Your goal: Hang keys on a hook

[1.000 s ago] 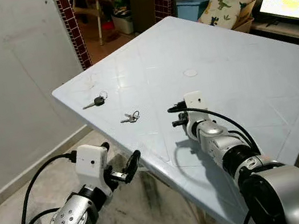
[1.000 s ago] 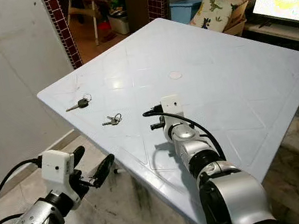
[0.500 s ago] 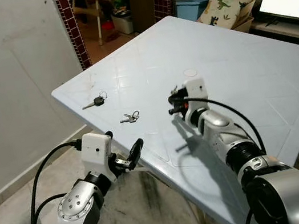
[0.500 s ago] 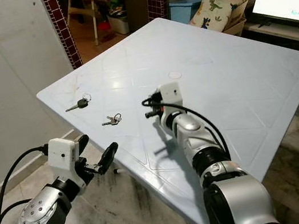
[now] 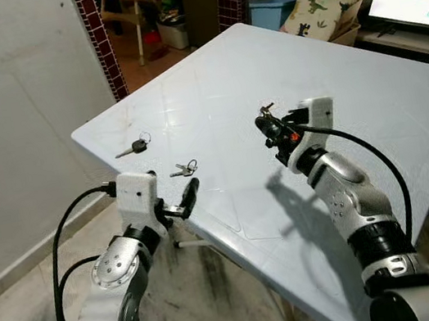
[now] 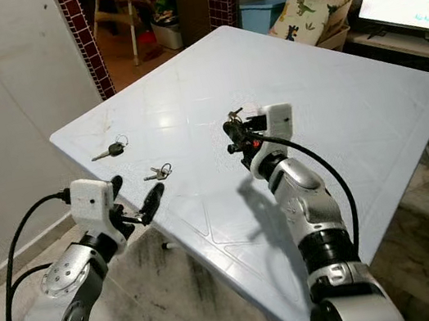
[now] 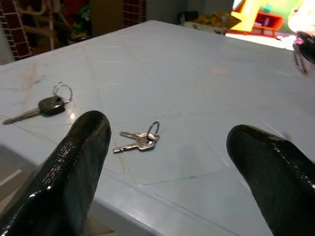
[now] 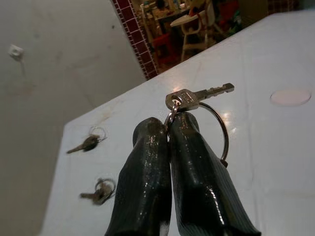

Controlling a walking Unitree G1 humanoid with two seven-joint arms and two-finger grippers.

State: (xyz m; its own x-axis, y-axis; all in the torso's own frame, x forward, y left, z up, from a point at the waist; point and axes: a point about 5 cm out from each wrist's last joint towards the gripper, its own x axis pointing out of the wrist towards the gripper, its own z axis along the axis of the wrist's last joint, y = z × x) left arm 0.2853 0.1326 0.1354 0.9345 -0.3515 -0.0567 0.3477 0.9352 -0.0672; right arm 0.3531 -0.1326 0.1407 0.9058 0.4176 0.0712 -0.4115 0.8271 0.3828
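The right end effector (image 5: pixel 268 126) is raised above the surface (image 5: pixel 374 124), fingers pressed together on a key ring (image 8: pixel 216 129). The grip is only at the tips, so the key (image 8: pixel 197 96) may slip. The left end effector (image 5: pixel 189 196) waits wide open at the near-left edge.

Desk (image 5: pixel 370 100) pale blue-white, faint diagonal lines. Silver keys (image 5: pixel 185 168) on ring; another key (image 5: pixel 134 148) has black head, silver blade. Right tool (image 8: pixel 170 129) glossy black, holding silver key (image 8: pixel 197 96) with ring. Left tool (image 7: pixel 167 162) glossy black. Arms silver, white wrist blocks. Doorway pillar (image 5: pixel 96 32) dark red tiles. Cushion (image 5: pixel 312 6) cream with green dinosaur print. Wall (image 5: pixel 16 120) grey-white.
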